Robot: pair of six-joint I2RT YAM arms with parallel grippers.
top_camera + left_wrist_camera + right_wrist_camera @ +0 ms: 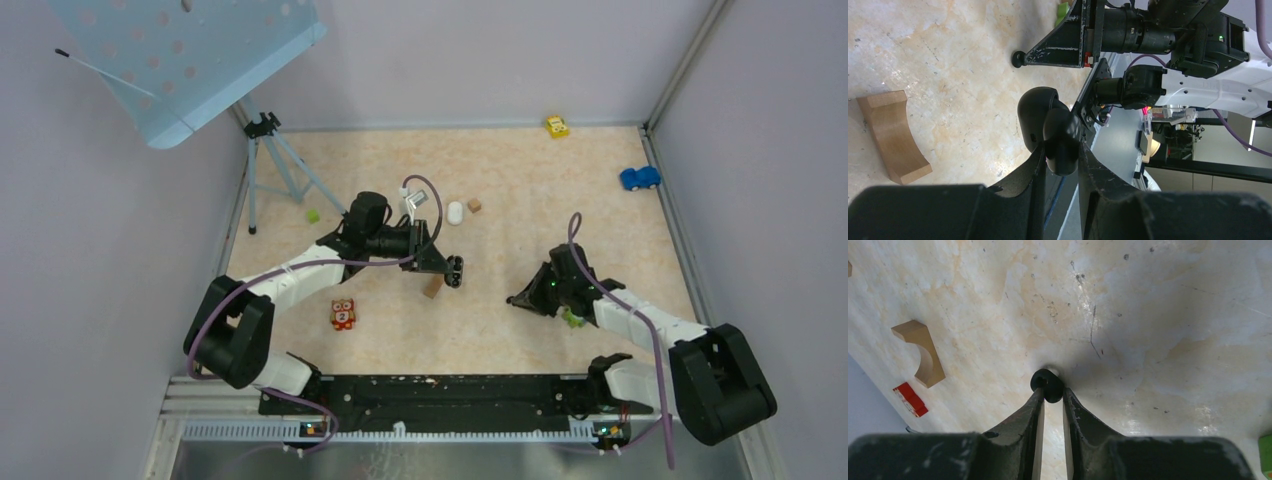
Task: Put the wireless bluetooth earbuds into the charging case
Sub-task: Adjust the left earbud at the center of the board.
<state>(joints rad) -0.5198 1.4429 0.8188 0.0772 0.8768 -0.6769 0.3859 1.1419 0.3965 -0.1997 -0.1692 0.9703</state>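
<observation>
The black earbud [1047, 382] is judged to be very light, hard-shelled and smooth. With its rounded form it is likely to be squeezed out of a grip taken too near its edge, so hold is best taken across its widest part, with gentle pressure. It is seen as a tiny glossy black bud with a ring-like outline, far smaller than the arched wooden block [920, 352] lying well apart from it.

The bud is pinched at the very tips of the right gripper [1052, 395], whose fingers are drawn close on either side of it. It is held low, right of the middle of the tabletop [1158, 315]; whether it touches the surface cannot be told.

The charging case [1040, 115] is a rounded black shell, apparently stiff and slick, with what looks like a lid swung open. It is clamped between the fingers of the left gripper [1060, 152] and held above the tabletop near the middle, with the right gripper near but apart from it. Its sockets are not shown clearly, so careful alignment is judged to be needed.
</observation>
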